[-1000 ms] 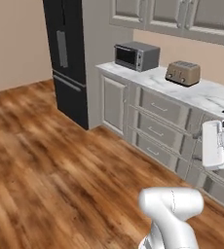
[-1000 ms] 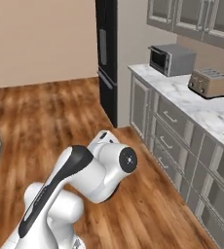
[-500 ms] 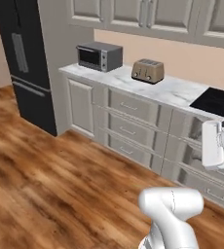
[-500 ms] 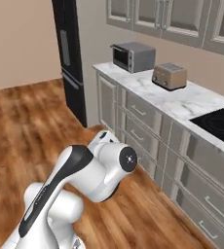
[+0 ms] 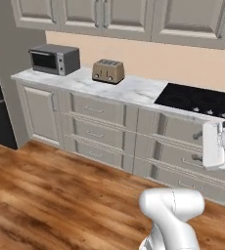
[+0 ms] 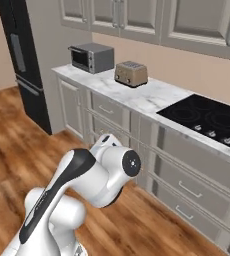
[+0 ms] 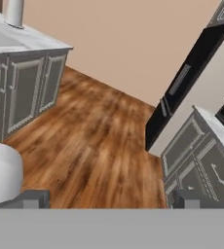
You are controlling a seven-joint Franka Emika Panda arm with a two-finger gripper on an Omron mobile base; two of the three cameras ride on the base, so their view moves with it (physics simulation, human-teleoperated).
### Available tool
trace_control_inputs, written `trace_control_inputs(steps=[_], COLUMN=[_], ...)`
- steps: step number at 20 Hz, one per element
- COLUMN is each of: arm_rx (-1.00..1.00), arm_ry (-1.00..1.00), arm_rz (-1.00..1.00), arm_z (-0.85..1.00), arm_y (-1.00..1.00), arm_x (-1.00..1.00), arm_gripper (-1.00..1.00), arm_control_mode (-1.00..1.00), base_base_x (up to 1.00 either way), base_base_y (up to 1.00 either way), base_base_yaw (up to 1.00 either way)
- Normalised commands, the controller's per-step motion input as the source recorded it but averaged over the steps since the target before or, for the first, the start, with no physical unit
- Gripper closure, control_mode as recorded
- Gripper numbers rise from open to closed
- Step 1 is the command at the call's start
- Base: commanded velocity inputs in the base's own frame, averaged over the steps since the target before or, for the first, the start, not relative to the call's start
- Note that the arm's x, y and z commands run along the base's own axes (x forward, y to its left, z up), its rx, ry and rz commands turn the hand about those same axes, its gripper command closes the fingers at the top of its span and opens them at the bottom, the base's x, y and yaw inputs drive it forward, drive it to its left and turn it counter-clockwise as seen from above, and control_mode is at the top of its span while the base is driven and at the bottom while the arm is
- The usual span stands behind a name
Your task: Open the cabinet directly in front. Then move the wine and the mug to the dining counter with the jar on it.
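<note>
base has swung the view onto the counter run, cabinet [image 5: 126, 17] doors along the frame's top, rigid, best pulled by the bar handle, gripper [image 7: 109, 198] fingers spread wide and empty.

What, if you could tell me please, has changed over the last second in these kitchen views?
The base has turned or driven, so the whole scene slid left: the black refrigerator is near the frame edge and the black cooktop has come into view. The silver microwave and bronze toaster stayed put on the marble counter. The end effector stays open, holding nothing.
</note>
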Motion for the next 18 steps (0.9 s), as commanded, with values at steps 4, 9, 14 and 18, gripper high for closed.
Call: trace_control_inputs(steps=[4,9,14,18], arm_rx=[0.00,0.00,0.00,0.00], arm_ry=[0.00,0.00,0.00,0.00], arm_rz=[0.00,0.00,0.00,0.00], arm_z=[0.00,0.00,0.00,0.00], arm_y=[0.00,0.00,0.00,0.00], arm_x=[0.00,0.00,0.00,0.00], arm_gripper=[-1.00,-1.00,-1.00,-1.00], arm_control_mode=[1.00,1.00,1.00,1.00], base_base_x=[0.00,0.00,0.00,0.00], base_base_y=[-0.21,-0.22,-0.22,-0.17], base_base_yaw=[-0.37,-0.39,-0.39,-0.35])
